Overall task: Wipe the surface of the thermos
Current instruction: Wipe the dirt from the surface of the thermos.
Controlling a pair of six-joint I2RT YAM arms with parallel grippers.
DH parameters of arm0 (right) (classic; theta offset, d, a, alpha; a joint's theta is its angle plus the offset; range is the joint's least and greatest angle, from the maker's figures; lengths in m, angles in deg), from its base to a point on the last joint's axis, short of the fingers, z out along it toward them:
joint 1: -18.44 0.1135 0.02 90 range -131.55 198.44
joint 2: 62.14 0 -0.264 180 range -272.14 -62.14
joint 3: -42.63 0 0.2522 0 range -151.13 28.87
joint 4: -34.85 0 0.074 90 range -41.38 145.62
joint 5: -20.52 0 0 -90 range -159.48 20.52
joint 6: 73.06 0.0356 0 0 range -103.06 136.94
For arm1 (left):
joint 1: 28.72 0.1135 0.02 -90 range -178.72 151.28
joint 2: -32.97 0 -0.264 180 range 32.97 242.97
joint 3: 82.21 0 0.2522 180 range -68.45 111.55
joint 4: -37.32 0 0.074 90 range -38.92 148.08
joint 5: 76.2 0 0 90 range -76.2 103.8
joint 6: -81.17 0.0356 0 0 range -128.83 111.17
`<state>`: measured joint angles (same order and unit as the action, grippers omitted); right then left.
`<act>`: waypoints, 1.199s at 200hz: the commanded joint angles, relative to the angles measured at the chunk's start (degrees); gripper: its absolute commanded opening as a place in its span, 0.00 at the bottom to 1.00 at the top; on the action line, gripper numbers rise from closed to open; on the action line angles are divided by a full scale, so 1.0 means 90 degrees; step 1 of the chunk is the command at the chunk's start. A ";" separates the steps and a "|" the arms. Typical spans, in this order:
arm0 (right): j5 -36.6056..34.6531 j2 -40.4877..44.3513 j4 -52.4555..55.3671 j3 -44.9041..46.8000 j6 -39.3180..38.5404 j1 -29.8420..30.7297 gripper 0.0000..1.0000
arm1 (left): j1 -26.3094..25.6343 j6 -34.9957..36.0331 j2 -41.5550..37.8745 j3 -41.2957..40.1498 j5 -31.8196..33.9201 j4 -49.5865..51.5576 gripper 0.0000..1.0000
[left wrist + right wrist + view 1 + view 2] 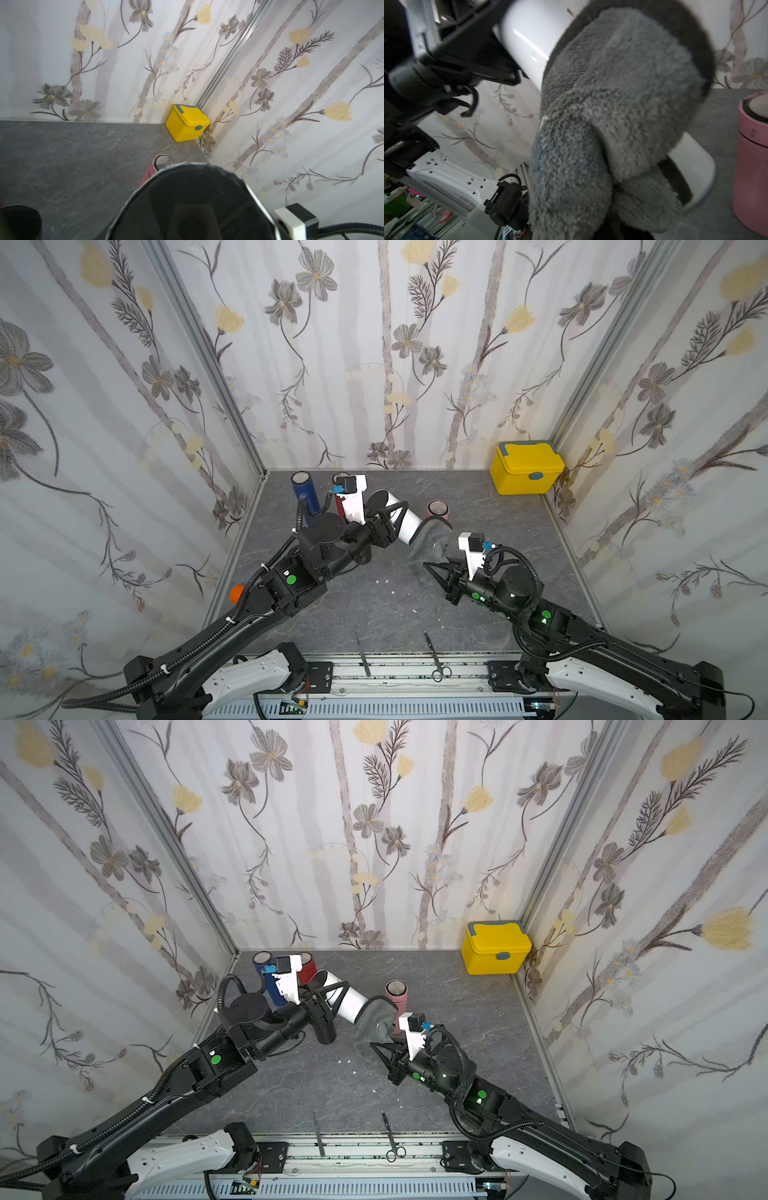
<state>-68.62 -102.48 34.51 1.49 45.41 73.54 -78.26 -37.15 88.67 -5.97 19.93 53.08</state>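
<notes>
The left claw (394, 515) clamps the glossy white cylindrical thermos (409, 524) tilted over the grey stone-look counter (374, 605), baring its wall, while the right claw (432, 568), pinched shut on the fluffy grey cloth (430, 543), drapes it over the thermos's free end, apparently for rubbing.

White thermos (409, 526), grey cloth (430, 541)

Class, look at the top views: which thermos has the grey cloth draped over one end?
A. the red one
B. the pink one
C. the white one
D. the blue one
C: the grey cloth hangs over one end of the tilted white thermos, which the left claw grips, while the right claw pinches the cloth.
</notes>
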 commanded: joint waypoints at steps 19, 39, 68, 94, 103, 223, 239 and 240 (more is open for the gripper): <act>-0.0910 0.0974 0.0747 0.0978 0.0704 -0.0445 0.00 | 0.0308 0.0097 -0.0294 0.0196 -0.0353 -0.0305 0.00; -0.0672 0.1013 0.0494 0.1000 0.0717 -0.0617 0.00 | 0.0347 0.0054 -0.0290 0.0198 -0.0517 -0.0403 0.00; -0.0206 0.0383 -0.0244 0.0407 0.0223 -0.0623 0.00 | 0.0389 -0.0075 -0.0031 0.0160 -0.0867 -0.0592 0.00; 0.0127 0.0029 -0.0583 0.0003 -0.0270 -0.0623 0.00 | 0.0514 -0.0171 0.0132 0.0033 -0.1061 -0.0769 0.00; 0.0236 0.0059 -0.0645 -0.0036 -0.0360 -0.0624 0.00 | 0.0592 -0.0184 0.0181 0.0038 -0.1110 -0.0734 0.00; -0.0908 0.1462 0.0311 -0.0056 -0.0682 -0.0650 0.00 | 0.1573 0.1403 0.3136 0.2711 0.0568 0.0511 0.00; -0.1058 0.1393 0.0325 -0.0055 -0.0692 -0.0671 0.00 | 0.1611 0.1727 0.3719 0.3115 0.0976 0.0534 0.00; -0.1070 0.1390 0.0326 -0.0059 -0.0697 -0.0681 0.00 | 0.1611 0.1758 0.3746 0.3177 0.0997 0.0537 0.00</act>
<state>-74.58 -89.23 37.81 1.56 40.34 67.72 -64.14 -28.17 117.22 18.16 19.62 58.00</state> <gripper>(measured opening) 0.106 0.611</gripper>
